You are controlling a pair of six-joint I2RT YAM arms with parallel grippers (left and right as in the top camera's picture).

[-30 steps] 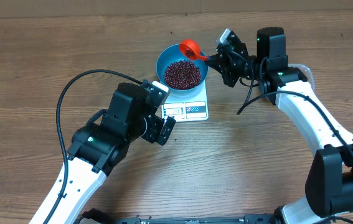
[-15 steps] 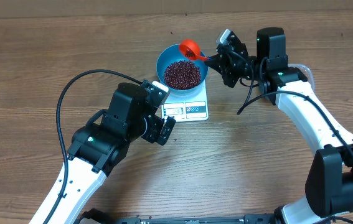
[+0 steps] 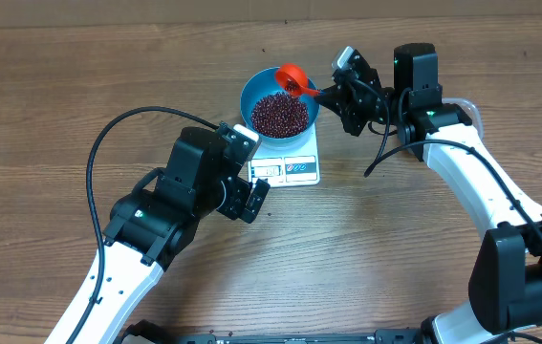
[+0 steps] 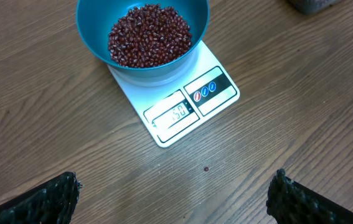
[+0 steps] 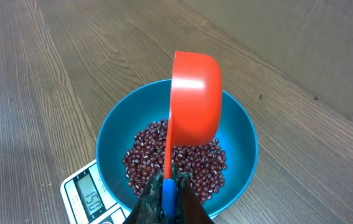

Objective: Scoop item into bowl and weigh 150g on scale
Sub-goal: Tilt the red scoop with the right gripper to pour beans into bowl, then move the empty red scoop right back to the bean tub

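Observation:
The blue bowl [image 3: 249, 94] stands on the white scale [image 3: 294, 168] and holds a heap of dark red-brown beans, the item [image 3: 280, 114]. My right gripper [image 3: 334, 94] is shut on the blue handle of an orange-red scoop [image 3: 292, 77]. The scoop [image 5: 195, 102] is tipped on its side over the bowl's [image 5: 241, 127] far rim, above the beans [image 5: 144, 155]. My right gripper [image 5: 169, 200] pinches the handle. My left gripper [image 4: 175, 200] is open and holds nothing, hovering over bare wood short of the scale [image 4: 216, 99], whose display is lit. The bowl [image 4: 92, 38] and beans [image 4: 150, 34] lie ahead.
One stray bean [image 4: 206, 168] lies on the wood just in front of the scale. A clear container [image 3: 472, 111] peeks out behind my right arm. A black cable [image 3: 108, 143] loops over the table at the left.
The scoop is still over the bowl's rim. Both arms and the bowl also stay where they were.

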